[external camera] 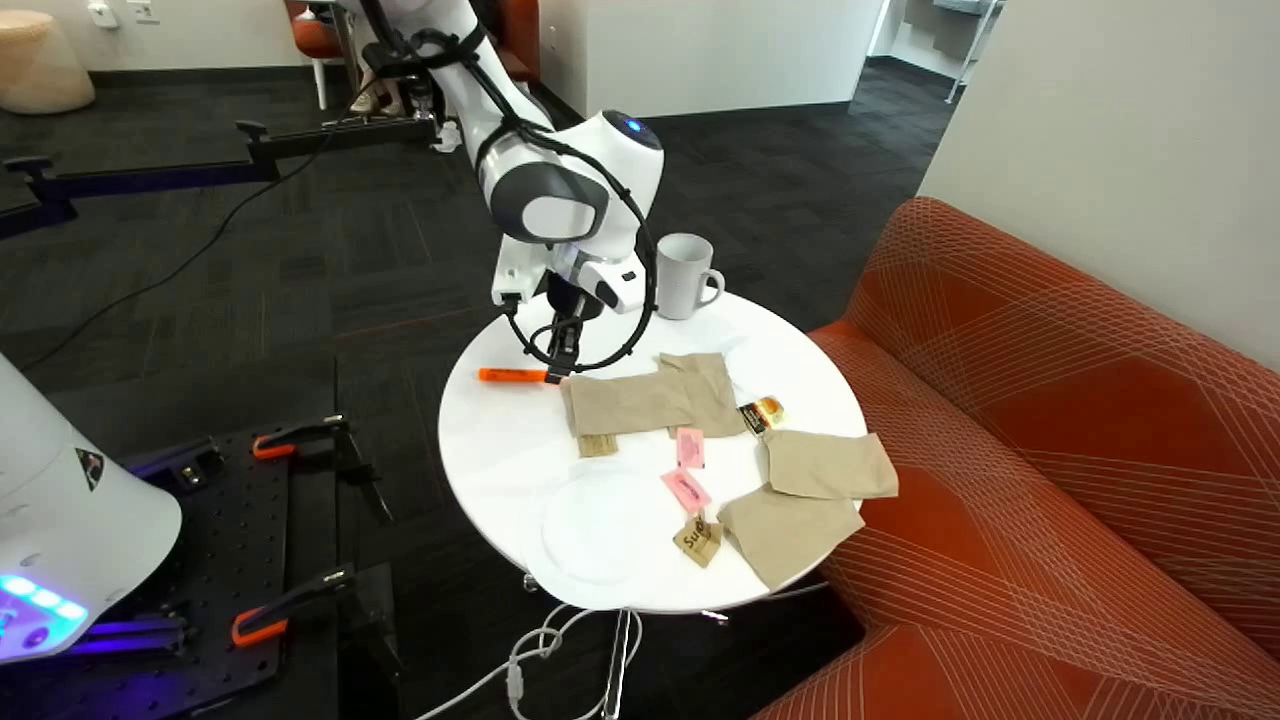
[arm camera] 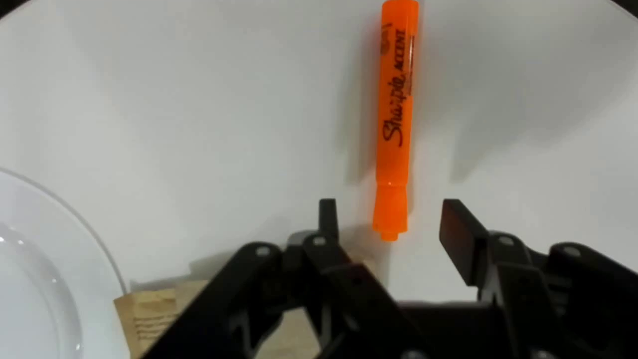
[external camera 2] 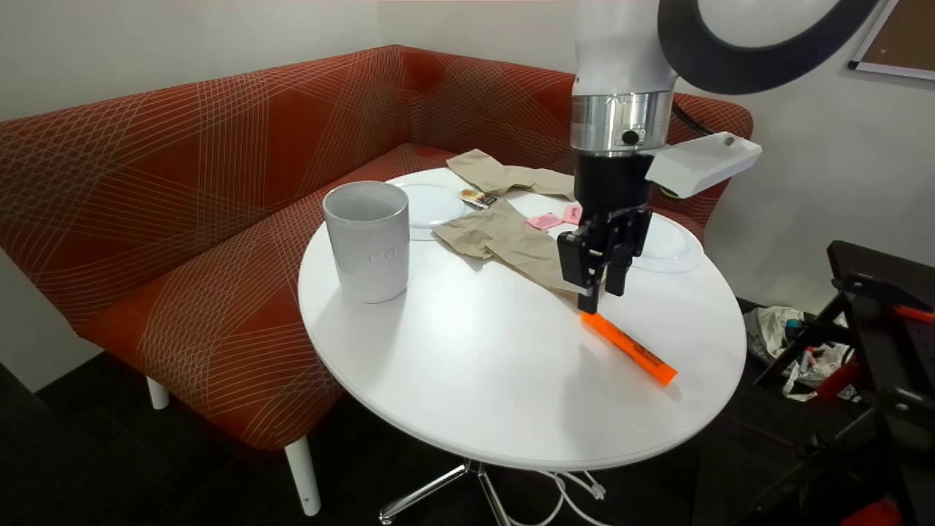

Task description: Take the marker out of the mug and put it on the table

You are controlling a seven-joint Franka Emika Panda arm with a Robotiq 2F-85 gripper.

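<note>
The orange marker (external camera: 512, 375) lies flat on the round white table (external camera: 480, 450); it also shows in an exterior view (external camera 2: 630, 349) and in the wrist view (arm camera: 395, 124). My gripper (arm camera: 390, 214) is open, with one finger on each side of the marker's cap end and a gap on both sides. In both exterior views the gripper (external camera: 558, 370) (external camera 2: 602, 291) is low over the table at that end. The white mug (external camera 2: 369, 252) stands upright on the table, apart from the gripper, its handle showing in an exterior view (external camera: 683, 275). The mug's bottom inside is hidden.
Brown napkins (external camera: 630, 400) lie beside the gripper, partly under it. A white plate (arm camera: 99, 279) is near the napkins, and another plate (external camera 2: 431, 212) is behind the mug. Pink packets (external camera: 690, 447) and a yellow-black packet (external camera: 762, 414) lie about. An orange-red sofa (external camera 2: 219, 292) borders the table.
</note>
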